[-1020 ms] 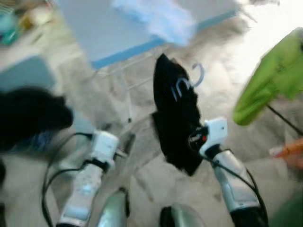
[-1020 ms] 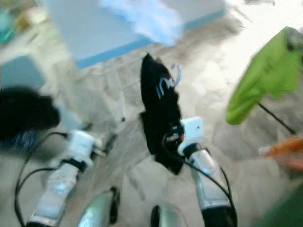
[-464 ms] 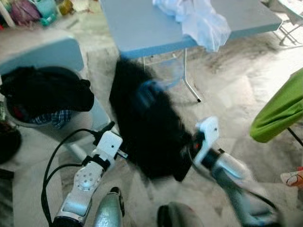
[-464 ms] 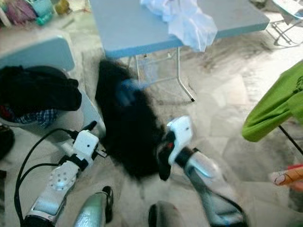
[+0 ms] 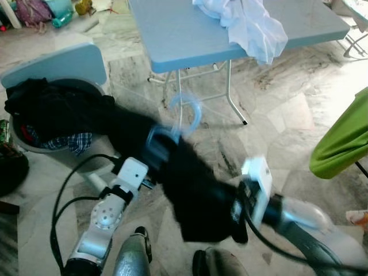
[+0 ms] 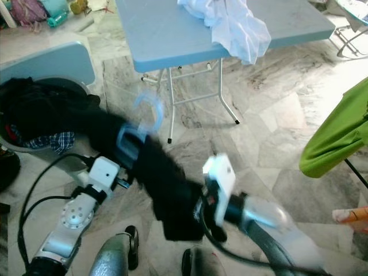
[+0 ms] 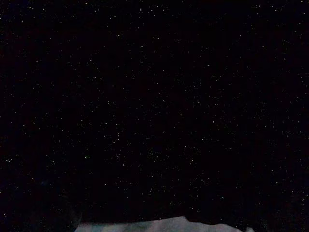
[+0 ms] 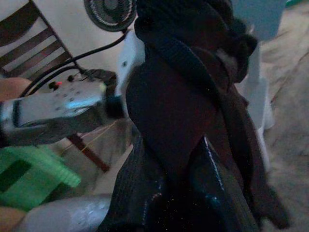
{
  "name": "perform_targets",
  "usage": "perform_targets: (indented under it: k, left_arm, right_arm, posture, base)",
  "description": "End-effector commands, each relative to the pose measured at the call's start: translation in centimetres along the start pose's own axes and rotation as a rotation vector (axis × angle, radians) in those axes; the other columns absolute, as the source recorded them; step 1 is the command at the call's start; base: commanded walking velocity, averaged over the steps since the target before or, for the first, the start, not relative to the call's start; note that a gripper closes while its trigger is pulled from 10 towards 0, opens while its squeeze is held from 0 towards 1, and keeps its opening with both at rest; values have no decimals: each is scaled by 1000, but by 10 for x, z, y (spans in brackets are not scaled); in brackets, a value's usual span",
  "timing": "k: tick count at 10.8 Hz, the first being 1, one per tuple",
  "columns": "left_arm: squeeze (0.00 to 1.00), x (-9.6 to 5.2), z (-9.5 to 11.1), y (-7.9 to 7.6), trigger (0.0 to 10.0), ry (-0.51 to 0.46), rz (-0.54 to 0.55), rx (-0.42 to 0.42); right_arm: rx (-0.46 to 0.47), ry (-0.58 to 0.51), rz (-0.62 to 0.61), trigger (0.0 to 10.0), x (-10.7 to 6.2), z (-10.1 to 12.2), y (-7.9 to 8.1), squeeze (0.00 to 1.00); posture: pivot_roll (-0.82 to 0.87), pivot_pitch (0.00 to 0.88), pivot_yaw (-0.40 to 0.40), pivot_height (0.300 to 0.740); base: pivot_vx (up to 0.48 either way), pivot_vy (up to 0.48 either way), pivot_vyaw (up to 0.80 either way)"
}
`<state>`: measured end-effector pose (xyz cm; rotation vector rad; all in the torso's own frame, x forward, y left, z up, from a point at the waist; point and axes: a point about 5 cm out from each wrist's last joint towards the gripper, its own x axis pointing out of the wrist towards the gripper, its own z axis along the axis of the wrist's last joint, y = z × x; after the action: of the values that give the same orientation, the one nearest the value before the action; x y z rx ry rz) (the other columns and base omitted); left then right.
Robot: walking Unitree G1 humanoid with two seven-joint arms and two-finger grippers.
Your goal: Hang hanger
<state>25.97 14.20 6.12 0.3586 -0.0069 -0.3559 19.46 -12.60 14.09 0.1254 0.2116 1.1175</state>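
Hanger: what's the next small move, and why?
Probably steady and lift the right gripper so the black garment hangs straight. The hanger is tilted and motion-blurred, its hook pointing toward the table, with no rail near it, and the left gripper is against the cloth.

floor is polished grey-veined marble tile (image 5: pixel 287 115), pretty glossy. the pale blue folding table (image 5: pixel 190 34) has a smooth matt plastic-looking top on thin white metal legs (image 5: pixel 236 103), with a crumpled white cloth (image 5: pixel 253 23) on it. the black garment (image 5: pixel 190 184) is soft matt fabric on a translucent light-blue plastic hanger (image 5: pixel 184 115). silver robot arms (image 5: pixel 100 224) look like brushed metal
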Motion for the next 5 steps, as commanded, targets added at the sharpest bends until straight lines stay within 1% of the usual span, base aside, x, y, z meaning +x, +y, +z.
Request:
perform_targets:
  k: [1, 2, 3, 5]
  left_arm:
    - [0, -2, -3, 2, 10000, 6, 16, 13]
    - [0, -2, -3, 6, 10000, 5, 33, 10]
    - [0, -2, -4, 8, 10000, 10, 44, 19]
    - [0, -1, -6, 18, 10000, 16, 79, 9]
  right_arm:
    - [-9, 4, 85, 10000, -6, 6, 12, 0]
    - [-18, 39, 81, 10000, -13, 3, 12, 0]
    - [-26, 48, 32, 10000, -15, 1, 7, 0]
    - [-74, 98, 6, 10000, -17, -5, -5, 0]
  posture:
    - [-46, 206, -53, 740]
    - [-49, 206, -52, 740]
    - [-48, 205, -52, 740]
    - [-43, 205, -52, 740]
  base:
    - [0, 0, 0]
    - [0, 0, 0]
    - [0, 0, 0]
    - [0, 0, 0]
